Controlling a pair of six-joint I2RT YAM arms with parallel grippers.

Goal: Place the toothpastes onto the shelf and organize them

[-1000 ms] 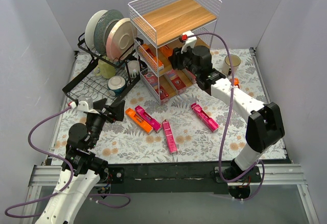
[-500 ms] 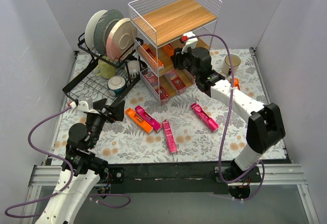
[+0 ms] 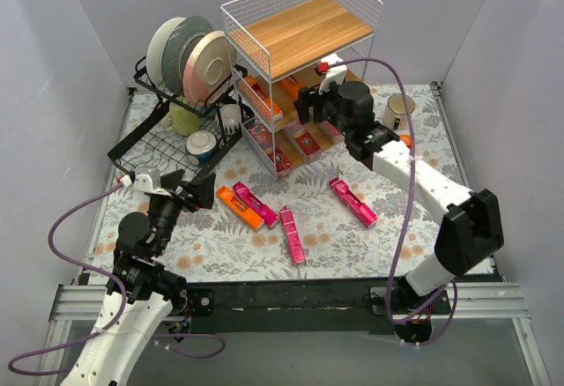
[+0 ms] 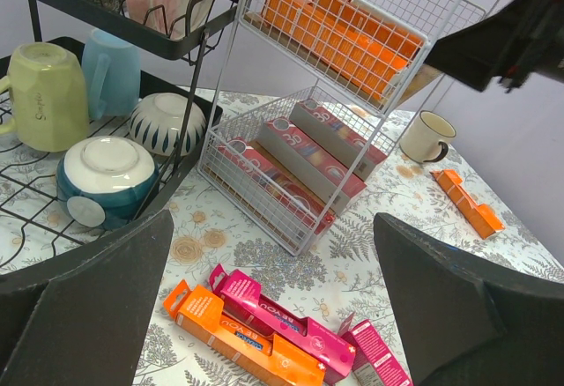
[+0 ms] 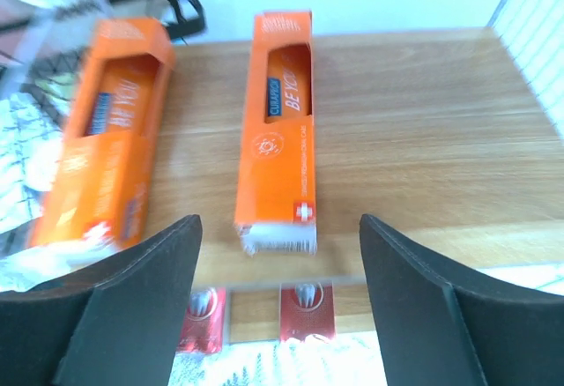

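Observation:
The shelf (image 3: 304,29) stands at the back centre, with orange toothpastes on its middle tier and dark red ones (image 4: 300,152) on the bottom tier. My right gripper (image 3: 310,104) reaches into the middle tier. In the right wrist view its jaws (image 5: 278,227) stand open around the near end of an orange carton (image 5: 278,130) lying on the wooden board (image 5: 423,139), not touching it. A second orange carton (image 5: 106,139) lies to its left. On the table lie an orange carton (image 3: 245,207) and three pink ones (image 3: 256,201), (image 3: 293,234), (image 3: 352,201). My left gripper (image 3: 196,189) hovers open and empty.
A black dish rack (image 3: 181,113) with plates, mugs and bowls stands left of the shelf. A white cup (image 3: 401,108) sits to the shelf's right, with another orange carton (image 4: 467,203) beside it. The loose cartons lie in the middle of the floral mat.
My right gripper has opened and let go of the orange carton on the middle tier, and the arm has shifted slightly right. The left arm has not moved.

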